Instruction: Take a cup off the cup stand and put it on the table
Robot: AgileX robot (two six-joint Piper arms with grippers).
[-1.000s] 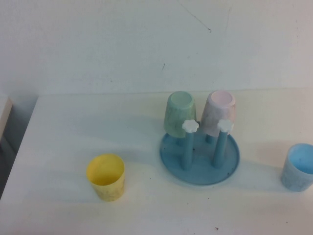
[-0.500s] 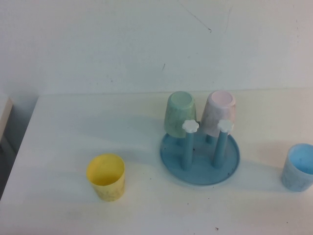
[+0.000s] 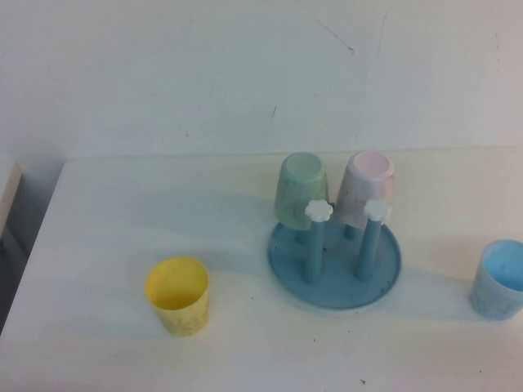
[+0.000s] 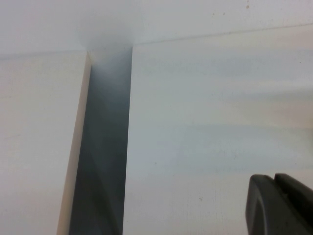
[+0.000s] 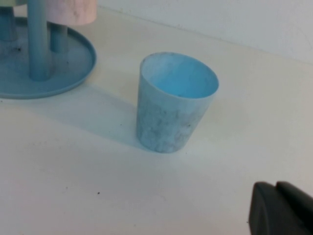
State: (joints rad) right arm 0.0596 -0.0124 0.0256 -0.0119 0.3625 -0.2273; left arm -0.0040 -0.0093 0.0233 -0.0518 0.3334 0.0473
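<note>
The pale pink cup (image 3: 368, 188) hangs upside down on a back peg of the blue cup stand (image 3: 335, 298), at centre right of the white table (image 3: 122, 212). Two front pegs with white flower caps (image 3: 318, 210) are bare. In the right wrist view the pink cup's rim (image 5: 71, 11) and the stand's tray (image 5: 73, 63) show. Neither gripper shows in the high view. My left gripper (image 4: 275, 182) is shut and empty above bare table near its left edge. My right gripper (image 5: 276, 190) is shut and empty above the table, near the blue cup.
A pale green cup (image 3: 301, 192) hangs upside down on the stand beside the pink one. A yellow cup (image 3: 177, 294) stands upright at front left. A blue cup (image 3: 498, 279) stands upright at the right and also shows in the right wrist view (image 5: 173, 103). A dark gap (image 4: 105, 147) borders the table's left edge.
</note>
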